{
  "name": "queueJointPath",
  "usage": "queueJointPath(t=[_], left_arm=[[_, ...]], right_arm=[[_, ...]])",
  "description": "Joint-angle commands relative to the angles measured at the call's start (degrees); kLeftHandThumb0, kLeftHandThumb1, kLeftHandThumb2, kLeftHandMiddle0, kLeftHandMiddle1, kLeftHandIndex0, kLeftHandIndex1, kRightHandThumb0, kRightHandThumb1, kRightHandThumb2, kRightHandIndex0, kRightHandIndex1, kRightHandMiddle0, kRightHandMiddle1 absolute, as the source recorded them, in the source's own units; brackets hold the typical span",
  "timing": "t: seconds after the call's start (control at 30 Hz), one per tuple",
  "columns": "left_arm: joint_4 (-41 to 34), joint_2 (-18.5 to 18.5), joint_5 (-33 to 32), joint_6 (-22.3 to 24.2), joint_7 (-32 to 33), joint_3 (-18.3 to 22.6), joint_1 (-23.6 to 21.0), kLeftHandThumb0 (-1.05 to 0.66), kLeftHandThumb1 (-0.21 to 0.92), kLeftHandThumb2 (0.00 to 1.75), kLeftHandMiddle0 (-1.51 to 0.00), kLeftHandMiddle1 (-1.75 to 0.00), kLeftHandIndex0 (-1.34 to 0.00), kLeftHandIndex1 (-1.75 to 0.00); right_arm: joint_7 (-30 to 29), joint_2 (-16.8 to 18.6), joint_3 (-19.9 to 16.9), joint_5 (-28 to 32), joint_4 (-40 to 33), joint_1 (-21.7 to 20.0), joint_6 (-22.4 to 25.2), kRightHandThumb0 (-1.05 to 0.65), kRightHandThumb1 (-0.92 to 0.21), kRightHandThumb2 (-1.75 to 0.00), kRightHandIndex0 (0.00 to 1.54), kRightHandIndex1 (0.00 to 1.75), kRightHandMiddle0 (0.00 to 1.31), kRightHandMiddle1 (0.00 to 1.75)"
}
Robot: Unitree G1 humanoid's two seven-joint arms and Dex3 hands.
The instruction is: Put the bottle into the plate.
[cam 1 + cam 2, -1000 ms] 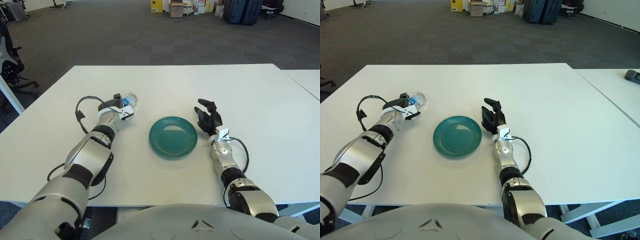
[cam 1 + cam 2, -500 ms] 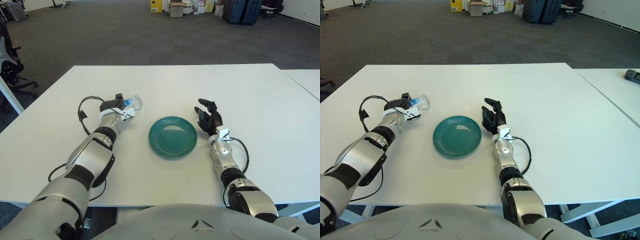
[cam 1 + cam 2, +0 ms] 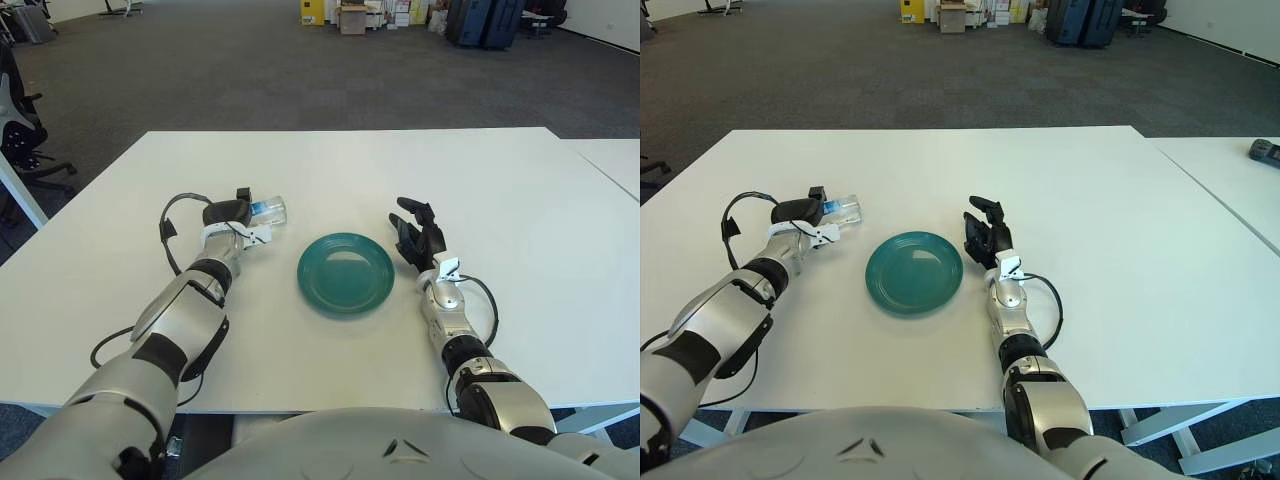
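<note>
While the left hand has its fingers clamped round a small clear water bottle, the bottle juts out from the hand toward the plate, lying nearly on its side with its blue label at the fingers. It shows just above the white table, though whether it has left the surface cannot be told. The green plate lies to the right of this hand and a little nearer the robot, close but not touching. The right hand shows to the right of the plate, just beside its rim, dark fingers spread and holding nothing.

As I judge it, the step in hand is the carry to the plate. To do it well, the grip should stay firm on the bottle's body, since the smooth plastic could slip or roll. The hand should travel rightward and toward the robot, keeping the bottle high enough to pass over the raised rim instead of nudging it. Release ought to come only once the bottle is over the dish's middle and low, so that it does not roll off.

Against the frame a second ago, the left hand has drifted toward the plate, and the bottle still lies nearly on its side. The plate and the right hand have not shifted.
</note>
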Motion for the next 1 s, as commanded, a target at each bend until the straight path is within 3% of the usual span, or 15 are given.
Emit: queueJointPath(t=[0.0, 0.3, 0.43, 0.57, 0.73, 0.87, 0.97], left_arm=[[-0.5, 1.0, 0.2, -0.4, 1.2, 0.1, 0.7, -0.41, 0.54, 1.03, -0.91, -1.75, -0.44, -1.74], [-2.1, 1.8, 0.4, -1.1, 2.7, 0.1, 0.5, -0.42, 0.50, 1.08, -0.95, -1.75, -0.47, -1.75], [-7.7, 3.4, 1.2, -1.1, 4.6, 0.1, 0.0, -0.43, 0.45, 1.14, -1.01, -1.75, -0.50, -1.75], [-25.2, 7.3, 3.5, 1.1, 5.1, 1.6, 2.8, -0.44, 0.42, 1.18, -1.05, -1.75, -0.53, -1.75], [-39.8, 10.6, 5.2, 1.3, 4.0, 3.4, 6.6, -0.44, 0.41, 1.19, -1.08, -1.75, -0.53, -1.75], [-47.4, 12.3, 5.9, 0.0, 3.8, 4.9, 9.1, -0.44, 0.40, 1.20, -1.12, -1.75, -0.54, -1.75], [-58.5, 12.8, 6.5, 1.3, 1.9, 7.0, 13.3, -0.44, 0.40, 1.20, -1.13, -1.75, -0.54, -1.75]], right_arm=[[-0.4, 0.2, -0.1, 0.1, 3.2, 4.4, 1.1, -0.66, -0.92, -0.67, 0.56, 0.01, 0.12, 0.92], [-1.3, 0.1, 0.3, -0.5, 3.4, 4.2, 1.4, -0.66, -0.92, -0.69, 0.55, 0.00, 0.11, 0.92], [-1.3, 0.2, 0.2, -0.3, 3.5, 4.2, 1.5, -0.66, -0.92, -0.69, 0.55, 0.00, 0.11, 0.92], [-2.1, 0.1, 0.3, -0.8, 3.9, 4.1, 0.9, -0.67, -0.92, -0.71, 0.54, 0.00, 0.11, 0.93], [-2.7, 0.0, 0.4, -1.3, 4.5, 3.8, 0.8, -0.69, -0.92, -0.72, 0.54, 0.00, 0.11, 0.93], [-3.3, -0.1, 0.6, -1.8, 5.1, 3.7, 0.4, -0.70, -0.92, -0.73, 0.53, 0.00, 0.11, 0.94], [-3.4, 0.0, 0.5, -1.8, 5.4, 3.5, 0.7, -0.71, -0.92, -0.73, 0.53, 0.00, 0.11, 0.95]])
